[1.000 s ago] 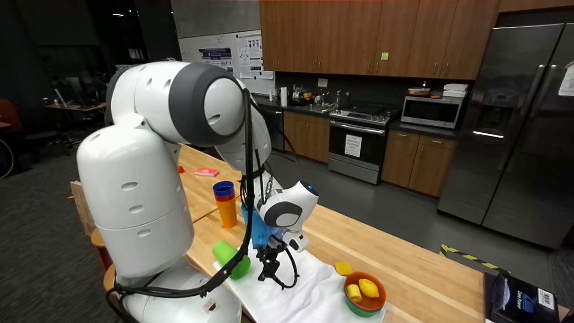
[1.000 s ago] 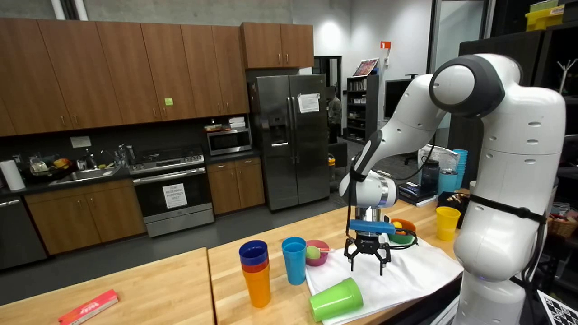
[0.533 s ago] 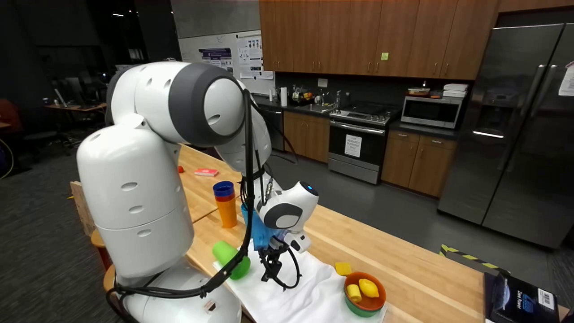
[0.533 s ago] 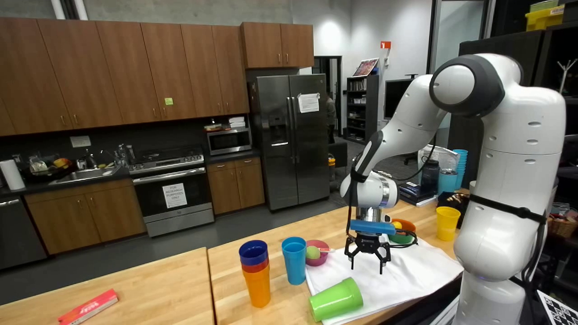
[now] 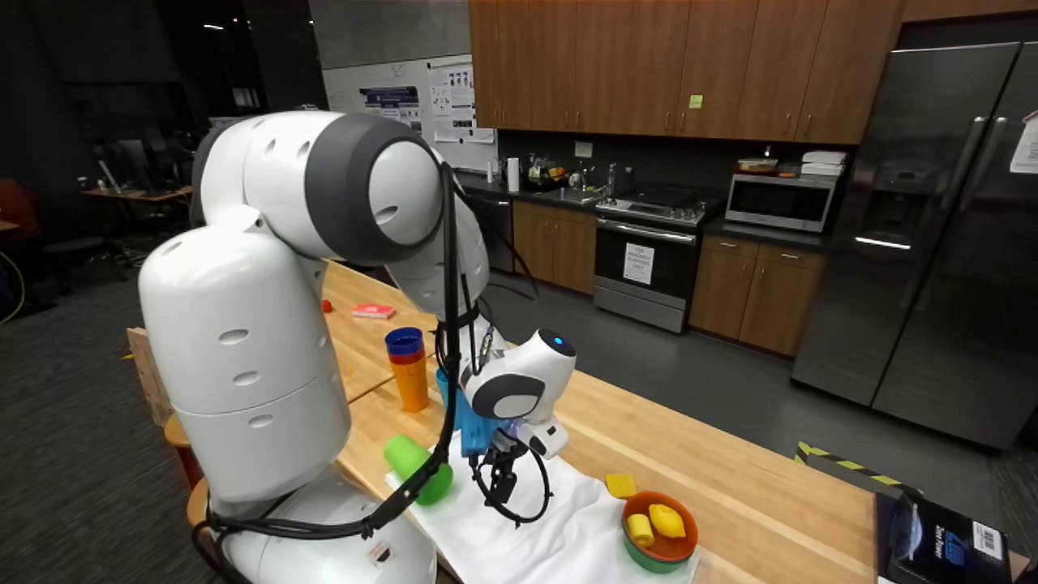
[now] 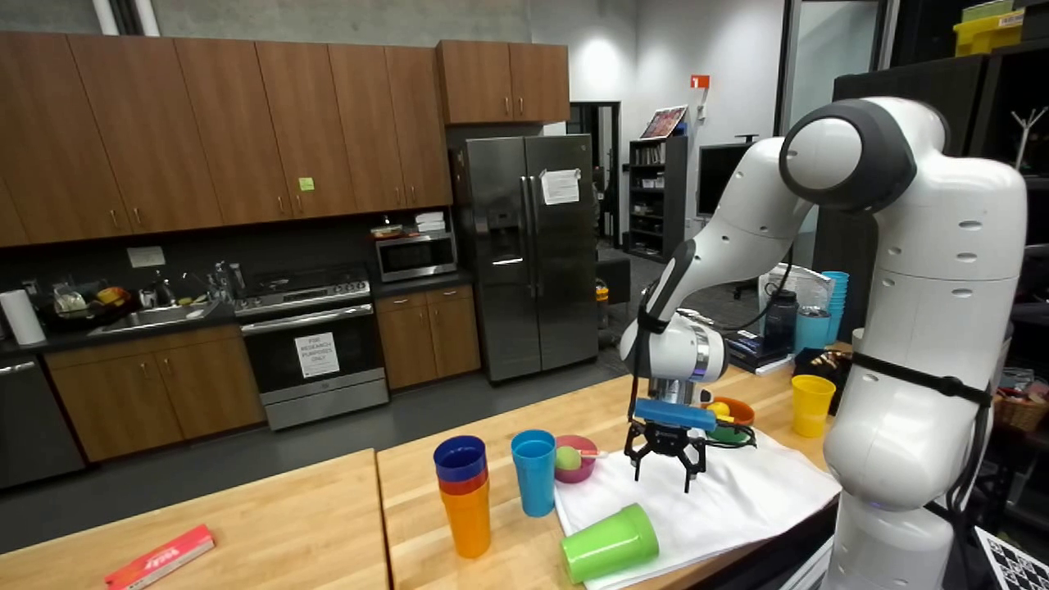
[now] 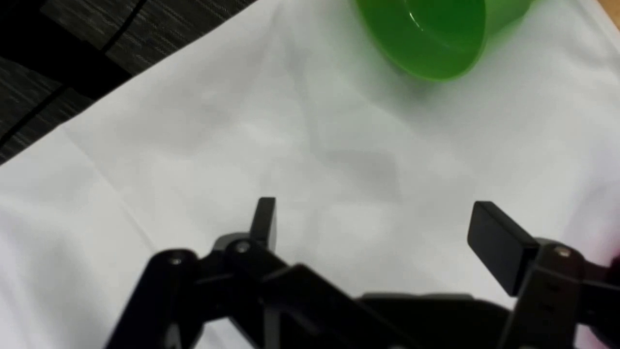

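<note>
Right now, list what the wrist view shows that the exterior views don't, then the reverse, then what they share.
Wrist view only: small round metal screw heads on the black two-fingered gripper.

Exterior views only: the stack of orange, red and blue plastic cups, the round orange-and-green bowl, the white robot arm and the tall steel refrigerator.

Shared: that gripper, open and holding nothing; the green plastic cup, lying on its side; and the white fabric cloth below the gripper.

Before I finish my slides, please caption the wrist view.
Open gripper over white cloth, green cup on its side at the top edge.
</note>
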Motion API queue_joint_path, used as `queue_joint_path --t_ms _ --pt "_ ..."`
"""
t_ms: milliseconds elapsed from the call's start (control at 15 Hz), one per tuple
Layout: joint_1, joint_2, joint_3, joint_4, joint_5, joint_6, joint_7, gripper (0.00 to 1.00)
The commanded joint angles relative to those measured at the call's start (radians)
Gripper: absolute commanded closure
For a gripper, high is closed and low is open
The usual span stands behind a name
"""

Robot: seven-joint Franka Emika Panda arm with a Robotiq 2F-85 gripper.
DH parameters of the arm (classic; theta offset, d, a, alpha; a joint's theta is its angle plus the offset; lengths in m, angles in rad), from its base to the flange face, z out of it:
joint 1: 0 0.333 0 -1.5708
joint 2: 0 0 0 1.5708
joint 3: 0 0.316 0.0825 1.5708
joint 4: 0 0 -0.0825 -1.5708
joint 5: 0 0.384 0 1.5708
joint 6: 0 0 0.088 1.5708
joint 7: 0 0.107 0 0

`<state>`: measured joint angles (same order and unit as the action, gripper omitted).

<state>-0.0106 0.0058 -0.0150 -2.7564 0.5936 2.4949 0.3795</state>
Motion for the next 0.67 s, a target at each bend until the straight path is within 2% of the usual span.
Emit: queue_joint_path --t_ms 0,600 --pt "0.004 -0.037 0.006 -0.033 0.049 0.06 -0.019 0.0" --pt "0.013 -0.058 0.021 -0.038 0.18 0.132 -0.099 0.0"
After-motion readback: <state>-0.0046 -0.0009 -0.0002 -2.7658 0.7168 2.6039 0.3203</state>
